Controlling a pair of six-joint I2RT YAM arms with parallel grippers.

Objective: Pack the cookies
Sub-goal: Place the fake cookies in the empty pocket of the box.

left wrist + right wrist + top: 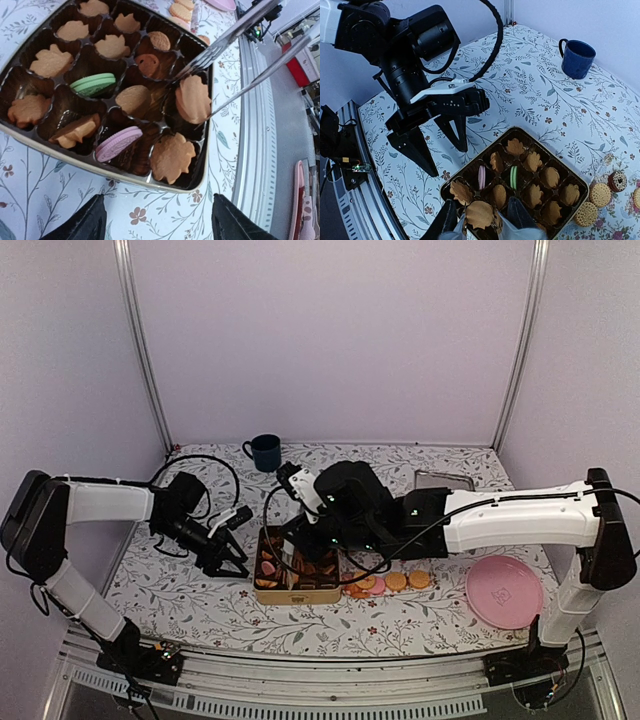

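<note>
A gold tin [265, 595] with a dark divided liner holds several cookies: golden flower shapes, one green [93, 83] and one pink [118, 143]. My right gripper [297, 550] is shut on a golden flower cookie [477, 210], held tilted in a compartment on the tin's near edge; that cookie also shows in the left wrist view [192, 100]. My left gripper [232, 558] is open and empty, above the table just left of the tin [100, 167]; it also shows in the right wrist view [447, 160]. Loose cookies [397, 581] lie right of the tin.
A pink plate [505, 592] lies at the front right. A dark blue mug [266, 452] stands at the back left. A metal tray [444, 480] lies at the back right. The rail at the table's front edge [260, 150] runs close to the tin.
</note>
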